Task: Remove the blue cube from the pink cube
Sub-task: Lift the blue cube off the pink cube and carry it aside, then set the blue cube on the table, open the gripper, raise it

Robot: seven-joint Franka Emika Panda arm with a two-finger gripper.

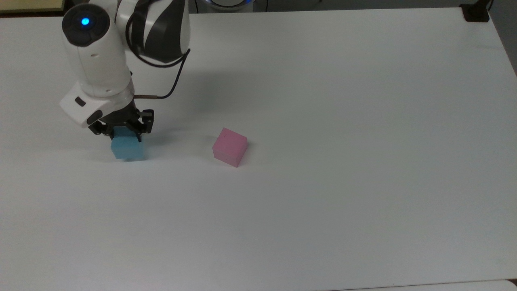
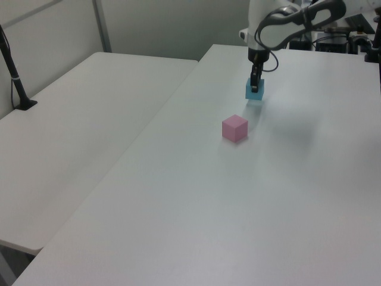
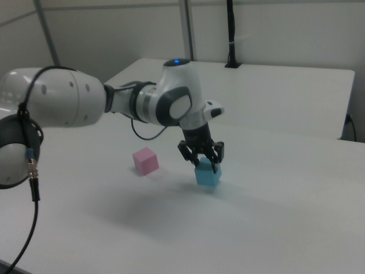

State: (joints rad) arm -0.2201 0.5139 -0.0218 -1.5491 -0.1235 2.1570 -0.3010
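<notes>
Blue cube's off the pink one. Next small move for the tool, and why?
Probably lower slightly and open. The tool is shut on the blue cube, well away from the pink cube, at or just above the table; contact is unclear.

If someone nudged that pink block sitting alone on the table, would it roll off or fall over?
Probably neither. The pink cube has flat faces and sits squarely on the table, so it would likely slide, not roll. It looks as wide as tall, so tipping seems unlikely. Its matte surface suggests some grip.
</notes>
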